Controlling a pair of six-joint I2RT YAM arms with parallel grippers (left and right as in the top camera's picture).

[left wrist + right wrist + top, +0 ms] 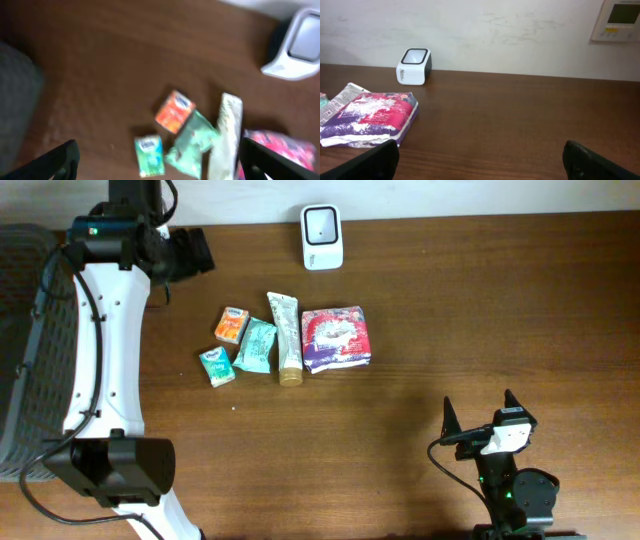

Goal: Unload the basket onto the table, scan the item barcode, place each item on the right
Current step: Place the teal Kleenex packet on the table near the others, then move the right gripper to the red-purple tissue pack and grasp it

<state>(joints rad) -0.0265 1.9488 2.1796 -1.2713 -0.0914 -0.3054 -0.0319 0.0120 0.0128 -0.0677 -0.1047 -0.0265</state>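
The white barcode scanner (322, 237) stands at the table's back edge, also seen in the left wrist view (297, 47) and the right wrist view (414, 66). In front of it lie an orange box (231, 325) (174, 111), a small green box (216, 367) (149, 156), a teal pouch (255, 345) (192, 145), a cream tube (286, 338) (226, 135) and a pink-purple pack (337, 338) (370, 119). My left gripper (192, 252) (160, 162) hovers open at the back left, above and apart from the items, holding nothing. My right gripper (480, 408) (482, 160) rests open and empty at the front right.
A dark grey basket (20, 350) (15, 100) sits at the table's left edge beside the left arm. A white wall with a control panel (617, 20) rises behind the table. Bare wood lies between the items and the right gripper.
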